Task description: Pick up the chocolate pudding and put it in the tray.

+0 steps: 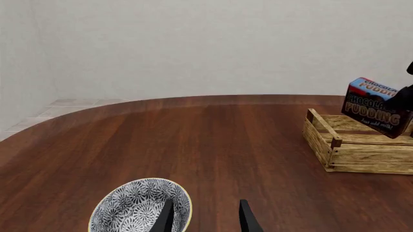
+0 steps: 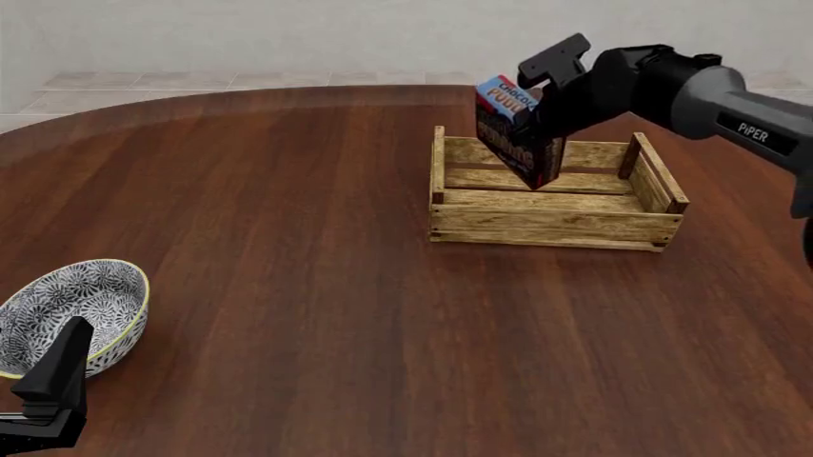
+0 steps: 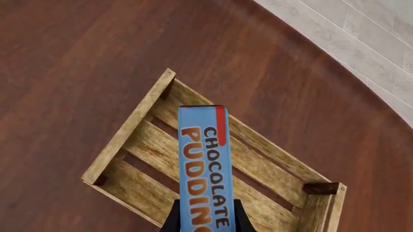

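Note:
The chocolate pudding carton (image 2: 505,133), blue-topped with a dark brown front, hangs tilted over the left part of the wooden slat tray (image 2: 554,228). My right gripper (image 2: 540,116) is shut on it from above. The carton's lower corner dips inside the tray's walls. In the right wrist view the carton (image 3: 202,169) sits between the fingers, with the tray (image 3: 132,125) below. The left wrist view shows the carton (image 1: 376,107) above the tray (image 1: 358,153) at far right. My left gripper (image 1: 205,220) is open and empty, near the table's front left.
A black-and-white patterned bowl (image 2: 70,314) with a yellow rim sits at the front left, right beside my left gripper; it also shows in the left wrist view (image 1: 139,208). The dark wood table (image 2: 280,248) curves away at the far edge.

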`<state>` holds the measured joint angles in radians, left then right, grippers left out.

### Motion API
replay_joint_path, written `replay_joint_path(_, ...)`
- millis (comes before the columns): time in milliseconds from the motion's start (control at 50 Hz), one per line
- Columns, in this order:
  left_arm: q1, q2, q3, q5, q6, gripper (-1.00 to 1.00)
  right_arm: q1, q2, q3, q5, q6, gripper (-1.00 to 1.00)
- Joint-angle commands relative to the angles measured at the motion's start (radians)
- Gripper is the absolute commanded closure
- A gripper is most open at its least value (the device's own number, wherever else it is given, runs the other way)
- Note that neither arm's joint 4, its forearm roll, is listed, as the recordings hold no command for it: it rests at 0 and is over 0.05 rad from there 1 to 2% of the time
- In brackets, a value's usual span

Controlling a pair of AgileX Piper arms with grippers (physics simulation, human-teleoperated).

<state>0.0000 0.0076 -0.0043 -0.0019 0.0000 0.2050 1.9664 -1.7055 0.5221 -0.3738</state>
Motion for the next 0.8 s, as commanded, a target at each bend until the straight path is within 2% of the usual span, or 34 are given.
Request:
replay_joint_path(20, 0.0, 0.0, 0.0, 0.0, 0.0, -1.0, -0.004, 0.006, 0.001, -0.008, 0.016, 1.0)
replay_joint_path(240, 0.0, 0.0, 0.0, 0.0, 0.0, -1.0, -0.004, 0.018, 0.006, -0.021, 0.016, 1.0)
replay_joint_path(280, 0.0, 0.0, 0.0, 0.0, 0.0, -1.0, -0.013, 0.027, 0.009, -0.025, -0.005, 1.0)
replay_joint_path(320, 0.0, 0.0, 0.0, 0.0, 0.0, -1.0, -0.008, 0.026, 0.007, -0.026, 0.011, 1.0)
replay_joint_path(800, 0.0, 0.0, 0.0, 0.0, 0.0, -1.0, -0.009, 0.039, 0.022, -0.049, 0.024, 1.0)
